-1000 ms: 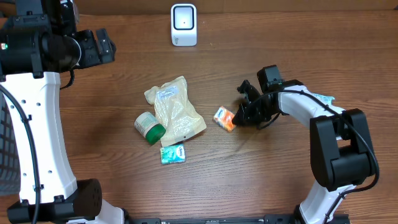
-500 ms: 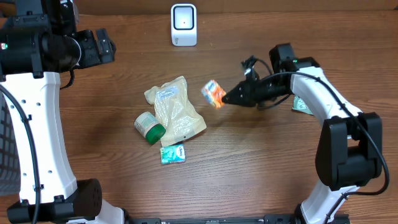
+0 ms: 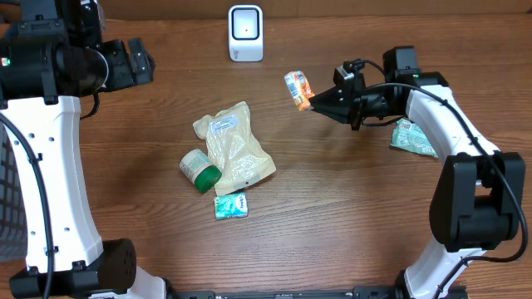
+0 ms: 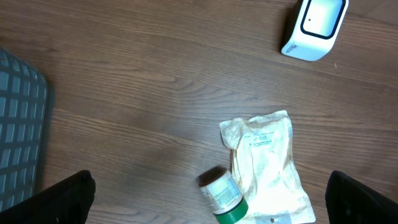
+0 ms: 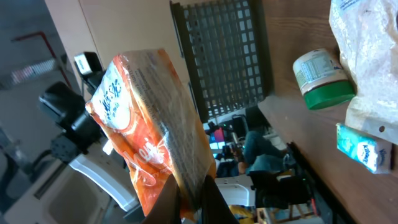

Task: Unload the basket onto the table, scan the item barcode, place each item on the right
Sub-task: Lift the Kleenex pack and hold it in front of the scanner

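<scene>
Right gripper (image 3: 316,103) is pinching an orange packet (image 3: 297,88), holding it above the table (image 3: 349,216), near the white scanner (image 3: 245,33). Pickup looks done; presenting the barcode to the scanner is remaining.

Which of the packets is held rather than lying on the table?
The orange packet, pinched in the right end effector; both teal packets and the beige pouch lie loose on the table.
</scene>
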You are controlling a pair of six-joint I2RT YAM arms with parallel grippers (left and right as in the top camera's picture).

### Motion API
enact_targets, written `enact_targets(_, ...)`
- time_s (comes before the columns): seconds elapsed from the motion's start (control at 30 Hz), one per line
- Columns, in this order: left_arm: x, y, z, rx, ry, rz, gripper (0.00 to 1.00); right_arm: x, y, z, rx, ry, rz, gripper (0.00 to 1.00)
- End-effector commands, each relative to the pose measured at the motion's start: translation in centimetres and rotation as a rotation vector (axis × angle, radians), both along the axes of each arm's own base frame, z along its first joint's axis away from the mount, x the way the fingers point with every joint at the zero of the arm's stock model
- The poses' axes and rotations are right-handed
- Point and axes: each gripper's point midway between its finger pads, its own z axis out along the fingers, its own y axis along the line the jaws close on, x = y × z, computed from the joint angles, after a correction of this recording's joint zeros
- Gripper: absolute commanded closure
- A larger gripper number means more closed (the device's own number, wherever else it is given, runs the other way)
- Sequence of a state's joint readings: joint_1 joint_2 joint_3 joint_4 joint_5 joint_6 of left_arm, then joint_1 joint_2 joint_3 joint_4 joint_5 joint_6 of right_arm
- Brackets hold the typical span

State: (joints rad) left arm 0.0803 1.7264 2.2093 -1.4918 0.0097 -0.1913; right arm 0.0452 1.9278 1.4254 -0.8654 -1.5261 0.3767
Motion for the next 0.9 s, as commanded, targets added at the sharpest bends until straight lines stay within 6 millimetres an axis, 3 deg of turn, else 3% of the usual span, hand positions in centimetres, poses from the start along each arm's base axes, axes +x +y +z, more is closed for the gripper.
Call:
enact_targets(0.0, 0.2, 0.1, 0.2, 0.003, -0.01, 0.013, 0.0, 0.1, -0.6, 2.5, 0.041, 0.01, -0.005, 0.96)
enact_targets(0.2, 0.2, 0.1, 0.2, 0.003, -0.01, 0.013, 0.0, 0.3, -0.7, 2.5, 0.036, -0.022, -0.008, 0.96)
enact_targets(0.3, 0.2, 0.1, 0.2, 0.003, -0.01, 0.013, 0.01, 0.9, -0.7, 1.3, -0.037, -0.043, -0.033, 0.96)
enact_targets(0.5, 0.2, 0.1, 0.2, 0.003, -0.01, 0.013, 0.01, 3.4, -2.2, -6.9, -0.551, -0.092, -0.171, 0.96)
enact_targets(0.6, 0.2, 0.1, 0.2, 0.003, -0.01, 0.013, 0.0, 4.0, -3.4, -10.1, -0.796, -0.114, -0.209, 0.96)
enact_targets(0.67, 0.2, 0.1, 0.2, 0.003, -0.01, 0.013, 0.0, 4.1, -3.6, -11.0, -0.888, -0.134, -0.217, 0.96)
enact_targets(0.73, 0.2, 0.1, 0.2, 0.003, -0.01, 0.013, 0.01, 4.5, -3.5, -11.1, -0.961, -0.166, -0.227, 0.96)
enact_targets(0.87, 0.2, 0.1, 0.2, 0.003, -0.01, 0.013, 0.0, 6.8, -3.5, -7.8, -1.126, -0.284, -0.286, 0.96)
